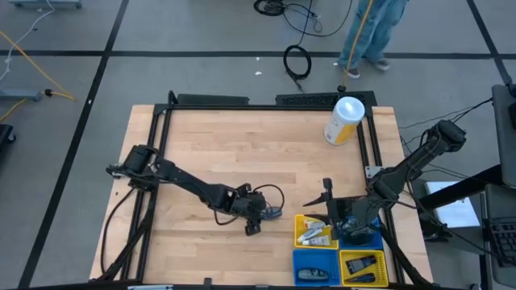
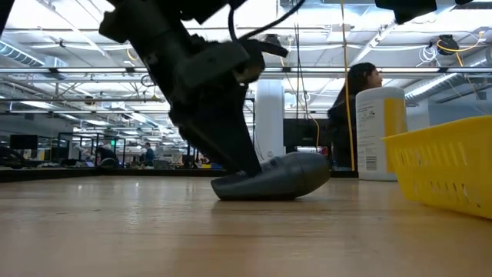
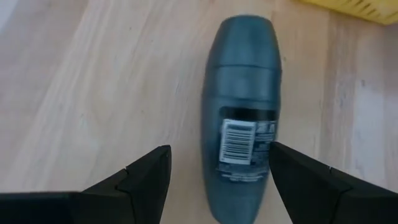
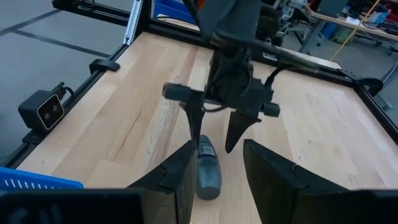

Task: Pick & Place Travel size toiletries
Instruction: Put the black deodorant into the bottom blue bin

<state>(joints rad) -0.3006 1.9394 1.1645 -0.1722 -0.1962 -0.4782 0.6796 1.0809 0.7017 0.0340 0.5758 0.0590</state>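
Dark grey toiletry bottle (image 3: 243,112) lies on its side between our left gripper (image 3: 217,171) fingers, which are spread and not touching it.
Our right gripper (image 4: 217,165), also parted, hovers beside the yellow basket (image 1: 317,229) near the table (image 1: 242,153) front.

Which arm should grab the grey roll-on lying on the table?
Left. Its hand is open, its fingers on either side of the grey roll-on on the bare wood. The right hand is open too, but farther right over the bins.

One grey bottle (image 3: 241,118), four bins (image 1: 316,230)
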